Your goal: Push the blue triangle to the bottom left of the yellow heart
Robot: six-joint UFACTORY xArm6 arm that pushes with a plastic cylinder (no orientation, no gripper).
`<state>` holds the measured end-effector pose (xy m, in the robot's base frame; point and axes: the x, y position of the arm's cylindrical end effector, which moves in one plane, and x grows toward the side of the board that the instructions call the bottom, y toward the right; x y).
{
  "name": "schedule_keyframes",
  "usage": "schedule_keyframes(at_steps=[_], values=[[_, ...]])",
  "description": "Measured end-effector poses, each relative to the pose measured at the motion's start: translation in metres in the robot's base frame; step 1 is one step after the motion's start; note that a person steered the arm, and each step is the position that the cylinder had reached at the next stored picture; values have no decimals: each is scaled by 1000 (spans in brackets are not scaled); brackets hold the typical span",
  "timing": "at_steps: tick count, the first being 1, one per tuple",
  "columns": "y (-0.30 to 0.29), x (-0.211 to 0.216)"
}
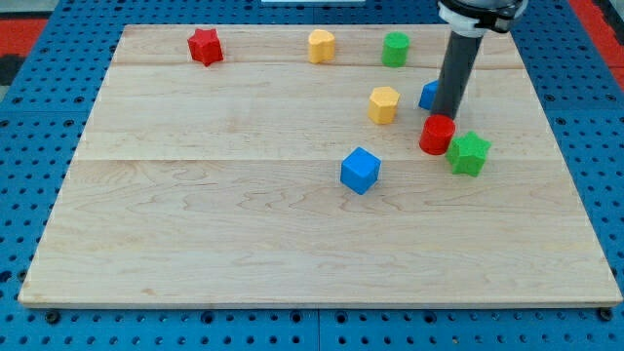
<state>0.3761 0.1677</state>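
A blue block [428, 95], only partly showing so its shape is unclear, sits at the view's right, half hidden behind my rod. My tip [448, 115] is at this block's right edge and just above a red cylinder [438, 136]; I cannot tell if it touches either. A yellow block that looks like a heart [322, 46] lies near the view's top centre. A second yellow block, hexagon-like [384, 104], lies left of the blue block.
A blue cube [360, 171] sits near the board's middle. A green star [469, 153] lies beside the red cylinder on its right. A green block [395, 49] and a red star [205, 46] lie along the top.
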Motion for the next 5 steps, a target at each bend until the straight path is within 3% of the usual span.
schedule_keyframes(at_steps=[1, 2, 3, 4, 5], values=[[16, 27], [-30, 34], [-128, 25], [-136, 49], [-211, 59]])
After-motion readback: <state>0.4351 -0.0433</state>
